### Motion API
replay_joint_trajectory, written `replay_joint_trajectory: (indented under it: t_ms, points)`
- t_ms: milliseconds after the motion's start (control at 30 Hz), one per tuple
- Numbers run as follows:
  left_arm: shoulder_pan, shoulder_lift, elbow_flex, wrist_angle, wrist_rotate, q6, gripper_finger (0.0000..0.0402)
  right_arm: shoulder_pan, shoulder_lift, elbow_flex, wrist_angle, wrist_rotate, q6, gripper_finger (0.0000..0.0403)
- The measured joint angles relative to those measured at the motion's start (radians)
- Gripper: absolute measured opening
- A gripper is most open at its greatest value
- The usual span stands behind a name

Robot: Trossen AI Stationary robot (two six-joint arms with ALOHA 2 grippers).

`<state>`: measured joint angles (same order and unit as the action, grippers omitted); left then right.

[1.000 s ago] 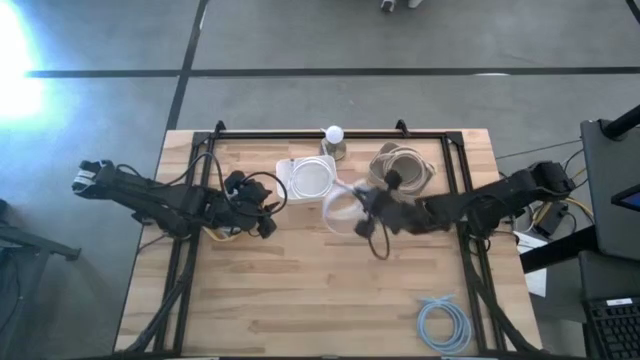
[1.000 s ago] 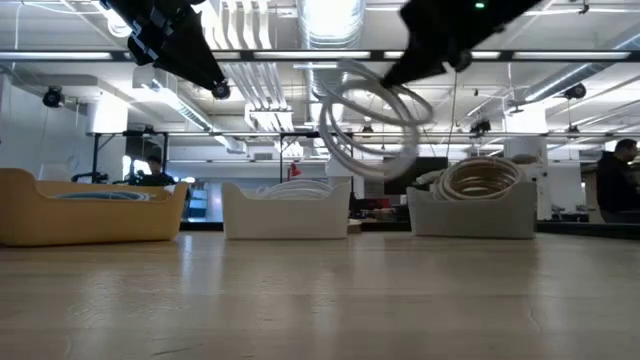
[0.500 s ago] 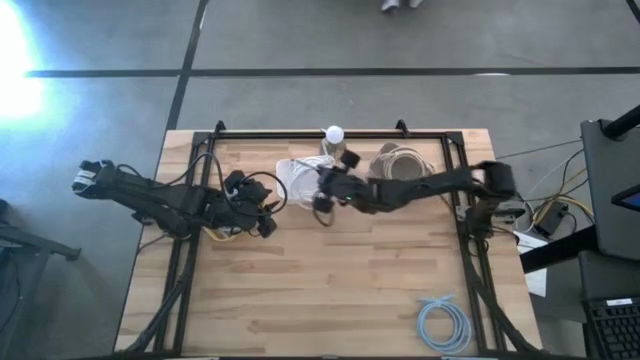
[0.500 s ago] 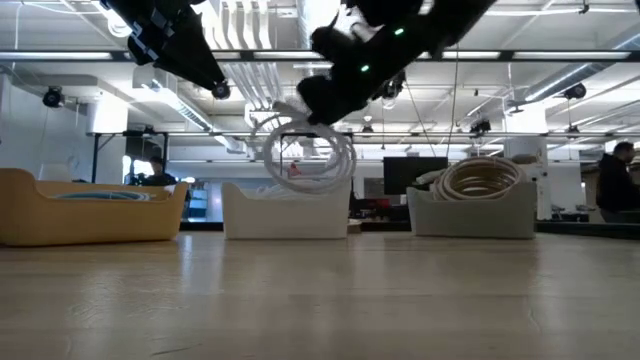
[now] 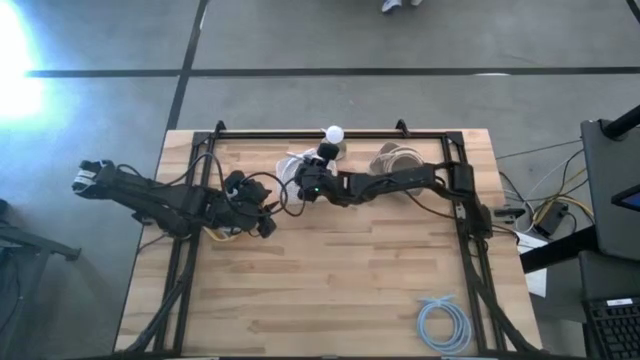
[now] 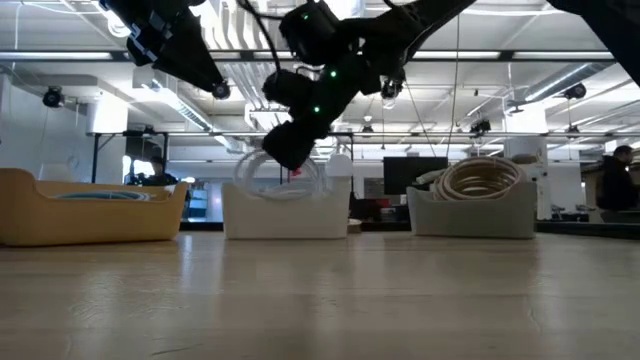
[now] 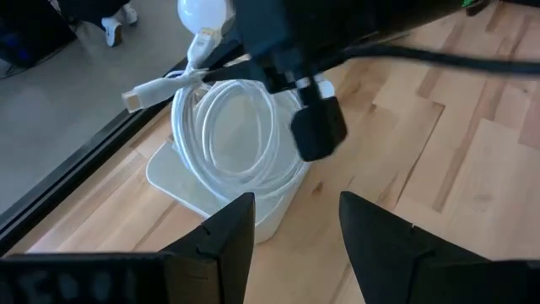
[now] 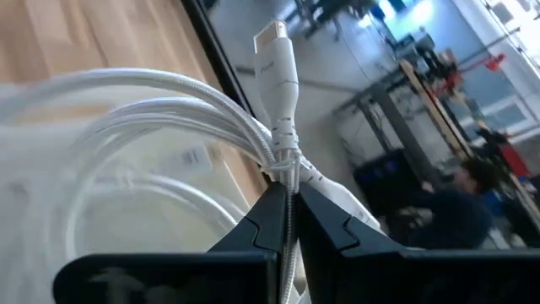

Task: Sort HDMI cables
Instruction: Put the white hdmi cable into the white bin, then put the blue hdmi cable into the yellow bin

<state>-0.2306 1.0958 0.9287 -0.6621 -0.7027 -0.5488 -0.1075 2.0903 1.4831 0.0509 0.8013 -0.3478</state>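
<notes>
Desk [image 5: 330,290]: wooden top.
Right gripper [image 5: 308,186]: reaches to the middle of the far edge, pinching the white cable coil [image 7: 228,135] above the white bin [image 6: 288,210].
Left gripper [image 5: 262,222]: hovers near the left edge, fingers parted and empty.
Light blue coil [image 5: 443,325]: lies at the near right corner.

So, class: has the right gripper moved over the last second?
Yes. In the high view the right gripper, shut on the white cable, has swung from table centre toward the white bin.
</notes>
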Motion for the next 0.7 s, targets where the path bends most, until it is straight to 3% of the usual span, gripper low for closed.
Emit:
replay_joint_trajectory:
  t_ms: [700]
  points:
    - [0.0, 0.0, 0.0, -0.003, 0.0, -0.008, 0.0179, -0.076, 0.013, 0.014, -0.095, 0.008, 0.107, 0.0057]
